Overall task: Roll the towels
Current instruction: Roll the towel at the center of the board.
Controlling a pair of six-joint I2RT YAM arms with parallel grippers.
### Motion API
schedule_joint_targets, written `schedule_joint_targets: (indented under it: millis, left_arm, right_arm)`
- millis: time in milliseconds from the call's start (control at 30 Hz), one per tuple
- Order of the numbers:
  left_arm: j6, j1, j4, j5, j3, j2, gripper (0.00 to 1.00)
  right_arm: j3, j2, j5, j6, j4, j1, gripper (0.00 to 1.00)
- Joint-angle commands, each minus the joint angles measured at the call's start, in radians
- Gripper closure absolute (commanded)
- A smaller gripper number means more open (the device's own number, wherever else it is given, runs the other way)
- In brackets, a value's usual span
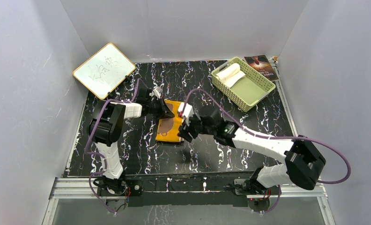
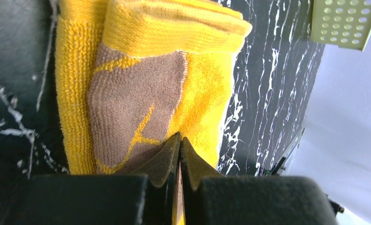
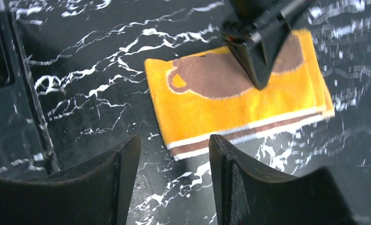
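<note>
yellow towel [image 1: 167, 131] under left gripper [image 1: 167, 112], jaws pressed together; right gripper [image 1: 181, 135] spread nearby (cream towel [image 1: 229, 73] in basket [image 1: 249, 89]).

Seen from above, the table [image 1: 207, 158] at lower centre, below the towel [image 1: 167, 132], offers free passage. The left gripper [image 1: 168, 114] blocks the towel's left side and the right gripper [image 1: 181, 135] its right side. The basket [image 1: 242, 83] and board [image 1: 104, 70] crowd the upper corners.

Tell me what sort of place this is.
Most likely a robot lab test booth: plain grey walls box in a black marbled table, with a left arm and right arm bolted to a metal rail at its near edge.
</note>
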Motion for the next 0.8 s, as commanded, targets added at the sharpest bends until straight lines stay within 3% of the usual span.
schedule_joint_targets:
  millis: [0,200,433,600,767]
  left_arm:
    - [-0.028,0.003,-0.136,-0.162,-0.036,-0.059,1.0]
    - [-0.045,0.003,-0.208,-0.171,0.0,-0.092,1.0]
    - [-0.074,0.013,-0.159,-0.188,-0.095,-0.169,1.0]
    - [-0.01,0.047,-0.259,-0.192,-0.022,-0.236,0.72]
    - [0.06,0.098,-0.388,-0.16,0.089,-0.282,0.64]
  right_arm:
    - [-0.136,-0.037,-0.102,-0.304,0.37,0.033,0.47]
    - [-0.118,0.077,-0.272,-0.483,0.403,0.053,0.48]
    - [-0.018,0.23,-0.366,-0.615,0.313,0.077,0.5]
    - [0.015,0.291,-0.353,-0.646,0.293,0.111,0.51]
    - [0.057,0.348,-0.363,-0.645,0.282,0.123,0.53]
